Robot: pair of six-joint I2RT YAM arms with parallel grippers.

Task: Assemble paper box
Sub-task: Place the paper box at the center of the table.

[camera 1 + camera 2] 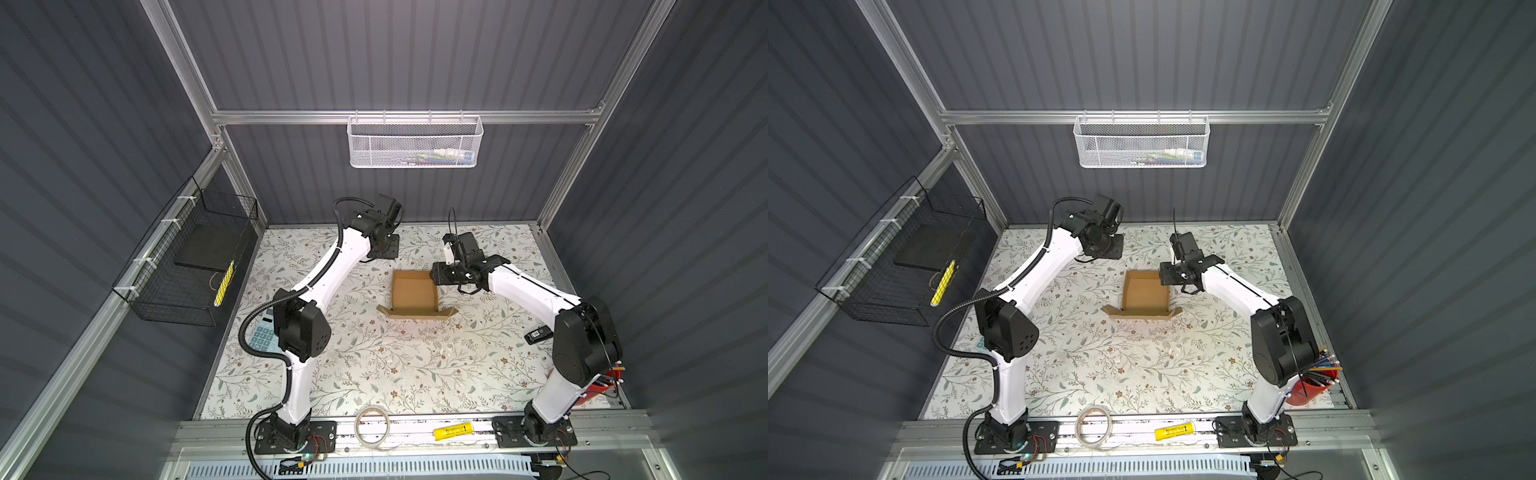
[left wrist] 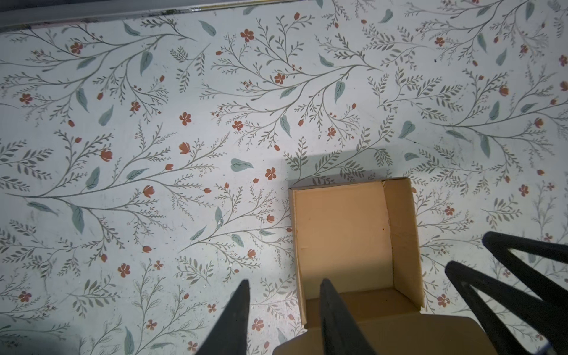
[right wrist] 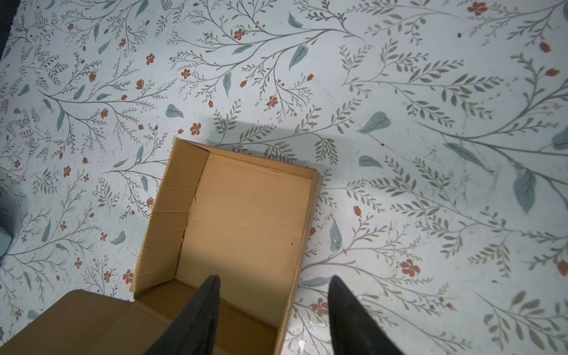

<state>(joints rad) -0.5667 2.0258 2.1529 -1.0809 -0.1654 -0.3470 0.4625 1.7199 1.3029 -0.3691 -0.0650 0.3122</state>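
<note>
A paper box (image 1: 414,296) of plain brown corrugated cardboard sits half built below my two pairs of jaws, seen in both top views (image 1: 1145,293). Its floor rests flat on the floral table (image 1: 374,365). A side wall (image 3: 172,209) stands upright on each flank, joined by a third wall across the far end. The lid panel (image 1: 415,314) hangs open off the edge nearest the arm bases, with a small ear poking out at each end. I cannot tell from here whether it lies flat or leans up.

The left gripper (image 2: 285,281) hovers above the box, touching nothing. Its jaws are parted by a modest gap and are empty. From its wrist camera, one side wall runs between the two fingers (image 2: 236,316). The right gripper (image 3: 274,278) hovers likewise over the opposite side wall, its jaws somewhat wider and also empty.

I judge the box to be very light, so it will skate across the smooth table if one gripper pushes it alone. The panels are stiff across their faces but hinge freely at the creases, and the folded walls will likely spring outward. A hard pinch would crush the fluting. I would take the lid panel by its free edge, midway between the ears, with the jaws straddling the board. The other jaws would press on the floor or brace a side wall.

A tape roll (image 1: 374,426) lies well behind both grippers, by the arm bases.
</note>
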